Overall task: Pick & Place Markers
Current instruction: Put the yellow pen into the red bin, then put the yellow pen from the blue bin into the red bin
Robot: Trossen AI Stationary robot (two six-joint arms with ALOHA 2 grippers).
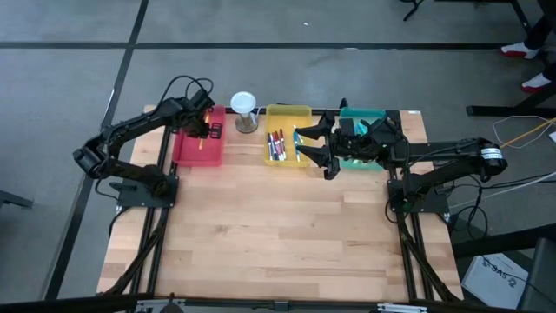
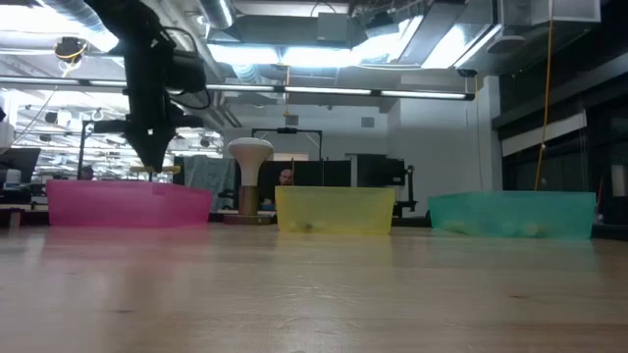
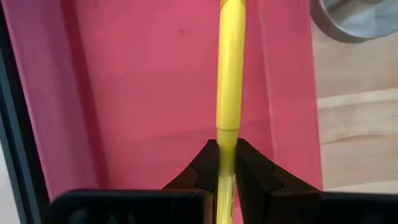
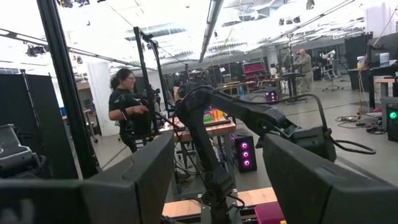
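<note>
Yellow marker (image 3: 228,81) pinched btwn left jaws, over red tray (image 3: 143,93)

Two broad dark fingers (image 4: 323,180) of right gripper (image 4: 217,186) spread wide in foreground, other dark jointed arm (image 4: 249,118) beyond, person in dark top (image 4: 127,112) in bkgd.

One camera is looking straight down on the whole table (image 1: 278,252) from overhead; another is sitting at tabletop height, facing the three trays and the room behind. The left wrist camera is peering closely past its fingers into the red tray (image 3: 143,93); the right wrist one is gazing outward across the room
</note>
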